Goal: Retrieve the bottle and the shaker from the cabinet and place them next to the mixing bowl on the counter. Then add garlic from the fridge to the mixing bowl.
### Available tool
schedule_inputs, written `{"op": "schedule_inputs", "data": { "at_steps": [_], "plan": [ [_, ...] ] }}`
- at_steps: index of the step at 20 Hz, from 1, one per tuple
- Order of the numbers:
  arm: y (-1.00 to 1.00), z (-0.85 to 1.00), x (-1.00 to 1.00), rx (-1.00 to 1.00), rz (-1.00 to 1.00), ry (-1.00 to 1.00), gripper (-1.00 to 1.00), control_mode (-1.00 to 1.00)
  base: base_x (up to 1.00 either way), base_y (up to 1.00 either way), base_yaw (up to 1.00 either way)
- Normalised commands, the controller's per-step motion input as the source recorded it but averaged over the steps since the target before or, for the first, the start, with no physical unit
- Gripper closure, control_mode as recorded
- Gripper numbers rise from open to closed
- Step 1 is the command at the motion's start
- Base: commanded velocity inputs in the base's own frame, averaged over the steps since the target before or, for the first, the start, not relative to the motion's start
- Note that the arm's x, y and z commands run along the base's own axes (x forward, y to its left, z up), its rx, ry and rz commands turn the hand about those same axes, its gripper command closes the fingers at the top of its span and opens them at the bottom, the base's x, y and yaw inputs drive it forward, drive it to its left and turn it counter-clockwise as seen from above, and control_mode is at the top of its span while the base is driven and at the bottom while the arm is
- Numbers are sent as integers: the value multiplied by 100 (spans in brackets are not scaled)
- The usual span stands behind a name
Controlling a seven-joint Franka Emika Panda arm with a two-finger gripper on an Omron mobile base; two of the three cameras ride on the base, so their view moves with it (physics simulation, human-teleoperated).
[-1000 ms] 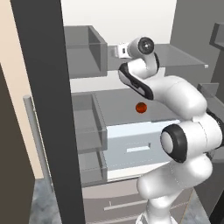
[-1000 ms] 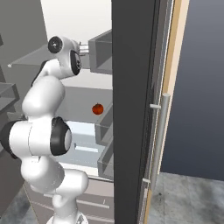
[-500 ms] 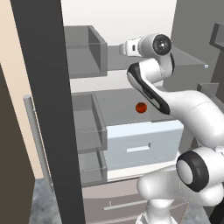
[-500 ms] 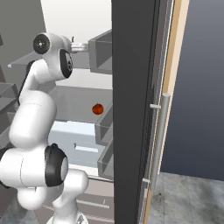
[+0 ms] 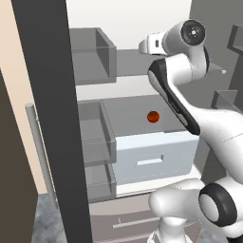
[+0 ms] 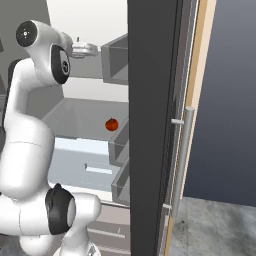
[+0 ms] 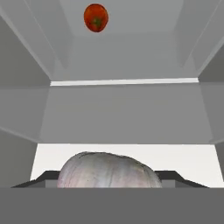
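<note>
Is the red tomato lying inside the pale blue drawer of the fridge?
No, the tomato lies on the grey shelf above the closed pale blue drawer.

Even, diffuse rendered light, no single source evident. Tall dark grey fridge (image 5: 47, 118) interior reads bright white at the back; shelves show soft grey shading, no hard shadows. No glare. Edges slightly soft and pixelated. No lens distortion.

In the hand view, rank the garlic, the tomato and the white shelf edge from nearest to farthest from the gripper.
1. Garlic: bottom centre, right at the fingertips.
2. White shelf edge: mid-picture, below and beyond the garlic.
3. Tomato: top of the picture, on the grey shelf farthest down.
</note>
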Motion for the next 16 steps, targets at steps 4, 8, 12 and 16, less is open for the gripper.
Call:
{"op": "schedule_inputs", "data": {
  "at_steps": [4,8,12,16],
  "plan": [
    [0,14,-85,0,-9,12,100,-100,0,0,0],
    [0,-24,-100,-1,-11,33,100,-100,0,0,0],
    [0,-46,-100,-4,-9,26,100,-100,0,0,0],
    [-7,-64,-83,0,-10,28,100,-100,0,0,0]
  ]
}}
